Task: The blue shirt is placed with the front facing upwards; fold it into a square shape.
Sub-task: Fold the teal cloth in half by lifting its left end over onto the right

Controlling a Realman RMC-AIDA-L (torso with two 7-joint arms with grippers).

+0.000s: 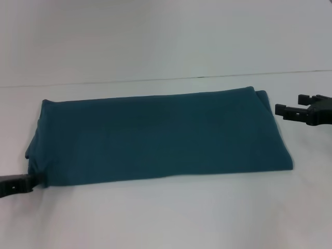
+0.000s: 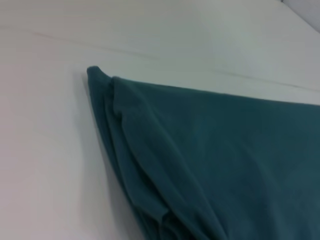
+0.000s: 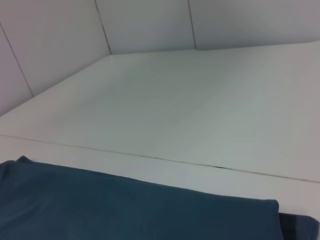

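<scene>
The blue shirt (image 1: 155, 137) lies flat on the white table (image 1: 171, 218) as a long folded rectangle, plain fabric up, with no lettering showing. My left gripper (image 1: 28, 181) is low at the shirt's near left corner, touching the stacked edges there. The left wrist view shows those layered folds of the shirt (image 2: 225, 165) close up. My right gripper (image 1: 291, 105) hovers open just off the shirt's far right corner, holding nothing. In the right wrist view one long edge of the shirt (image 3: 125, 205) crosses the table.
A thin seam (image 1: 155, 80) runs across the table behind the shirt. Pale wall panels (image 3: 145, 25) enclose the far side. Bare white tabletop surrounds the shirt.
</scene>
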